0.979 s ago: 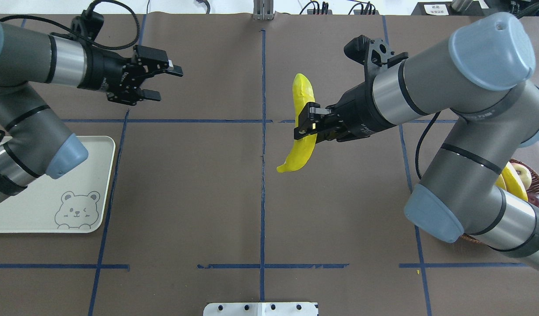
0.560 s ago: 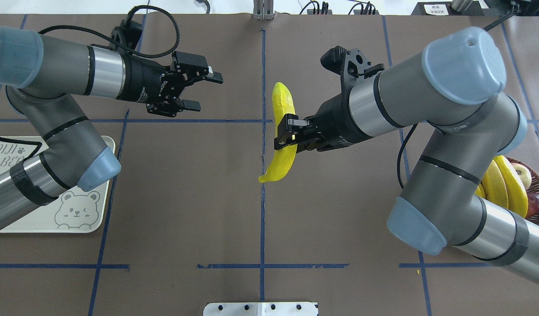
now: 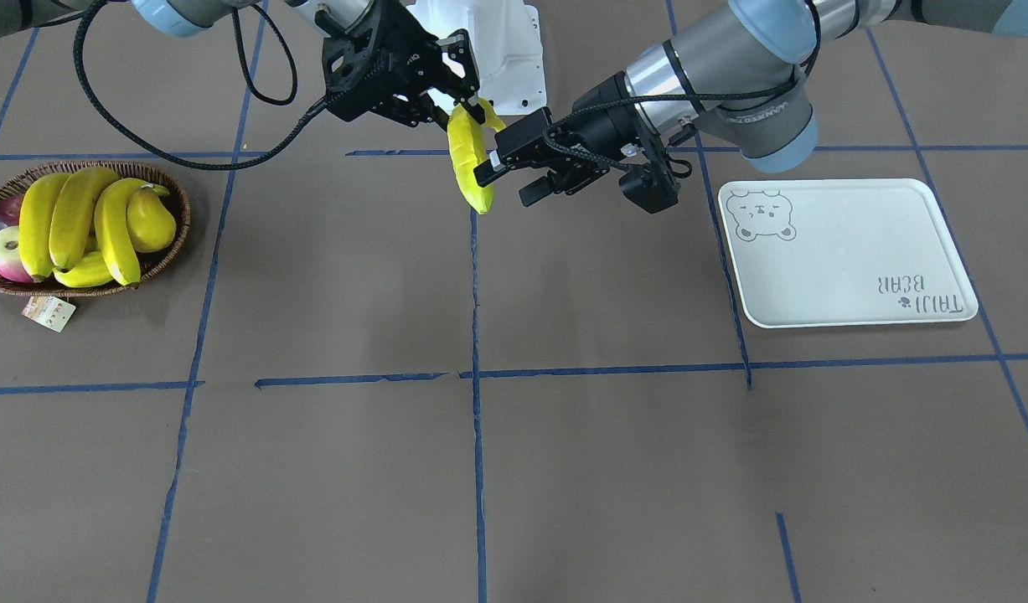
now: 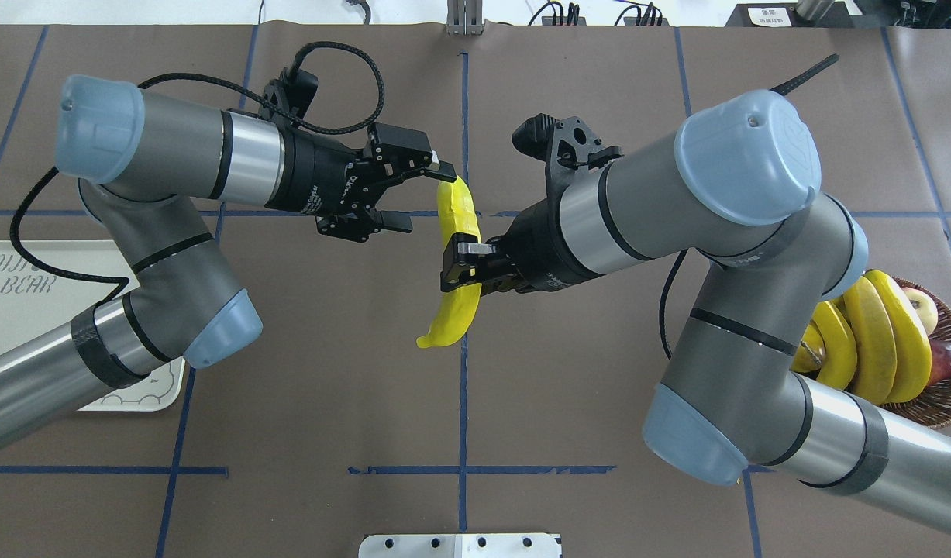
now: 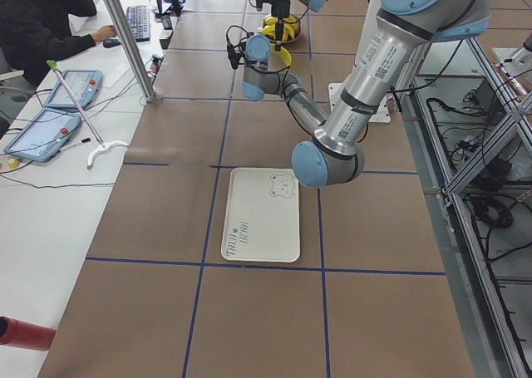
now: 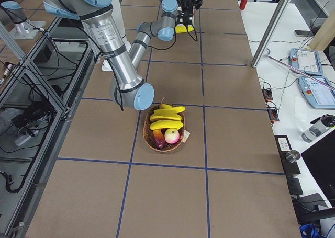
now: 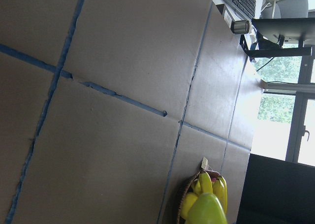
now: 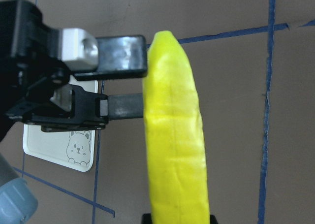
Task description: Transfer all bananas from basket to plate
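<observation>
Brown paper table [image 3: 329, 469], blue tape grid, handover happening mid-table above the centre line.

Right gripper [image 4: 461, 267] is pinching the held banana [image 4: 458, 225] around its middle. The fruit is in the air, roughly level and running front to back, stem end toward the robot. Left gripper [image 4: 425, 199] is spread and aimed at the far half. In the right wrist view its fingers [image 8: 120, 49] sit at the banana's edge, one level with the far tip and one lower down. They're at the mouth, not around it. Can't tell if the upper one is touching.

Read: first banana, in the give-to-left phase.

To do it well:
- Left needs to push in further so both pads bracket the body, not the tapered tip, where a glossy skin will likely squirt out.
- Take it clear of the right gripper, so the fingers don't collide.
- Left closes fully first, then right opens and backs straight out. Releasing early probably drops it.

Further out: the plate [image 3: 849, 251] is on the left arm's side with nothing on it. The basket [image 3: 157, 266] on the right arm's side holds the other bananas [image 3: 74, 222], plus a pear [image 3: 149, 219] and an apple [image 3: 7, 251] that should stay put.
</observation>
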You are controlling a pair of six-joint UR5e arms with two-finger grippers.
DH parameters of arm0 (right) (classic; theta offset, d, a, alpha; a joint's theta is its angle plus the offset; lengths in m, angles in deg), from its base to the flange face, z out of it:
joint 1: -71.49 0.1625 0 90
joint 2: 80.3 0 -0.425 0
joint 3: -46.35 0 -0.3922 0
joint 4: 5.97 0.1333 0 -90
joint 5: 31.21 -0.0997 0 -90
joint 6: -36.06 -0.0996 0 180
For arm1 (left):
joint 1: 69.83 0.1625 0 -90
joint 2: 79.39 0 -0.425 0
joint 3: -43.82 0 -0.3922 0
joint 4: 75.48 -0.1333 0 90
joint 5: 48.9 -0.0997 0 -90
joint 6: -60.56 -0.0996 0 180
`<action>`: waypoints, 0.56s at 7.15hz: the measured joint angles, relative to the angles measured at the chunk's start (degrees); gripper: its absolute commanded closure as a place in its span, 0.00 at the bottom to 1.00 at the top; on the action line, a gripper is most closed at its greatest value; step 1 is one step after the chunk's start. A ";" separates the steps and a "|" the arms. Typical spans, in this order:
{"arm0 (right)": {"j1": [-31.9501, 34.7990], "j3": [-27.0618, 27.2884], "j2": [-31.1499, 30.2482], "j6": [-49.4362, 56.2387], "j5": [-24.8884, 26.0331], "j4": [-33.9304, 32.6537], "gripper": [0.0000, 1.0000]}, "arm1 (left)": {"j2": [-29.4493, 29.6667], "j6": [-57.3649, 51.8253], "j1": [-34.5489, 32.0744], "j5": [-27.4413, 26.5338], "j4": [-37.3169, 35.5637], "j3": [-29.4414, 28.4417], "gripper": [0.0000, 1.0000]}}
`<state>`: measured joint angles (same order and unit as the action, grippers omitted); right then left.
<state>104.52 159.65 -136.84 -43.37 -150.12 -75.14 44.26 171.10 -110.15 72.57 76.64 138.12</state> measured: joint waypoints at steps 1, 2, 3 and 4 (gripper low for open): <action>-0.22 -0.05 0.10 -0.02 0.22 0.00 0.99 | 0.12 0.52 0.88 -0.01 0.01 0.37 0.01; -0.28 -0.07 0.16 -0.03 0.30 0.00 0.99 | 0.16 1.29 1.41 -0.01 0.02 1.02 0.01; -0.31 -0.09 0.19 -0.03 0.33 0.00 0.99 | 0.17 1.91 1.63 -0.01 0.00 1.48 0.05; -0.33 -0.09 0.20 -0.03 0.34 0.02 0.99 | 0.18 2.18 1.70 -0.01 -0.01 1.70 0.07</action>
<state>104.19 159.56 -136.64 -43.39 -149.78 -75.12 44.44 173.28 -108.45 72.56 76.63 139.82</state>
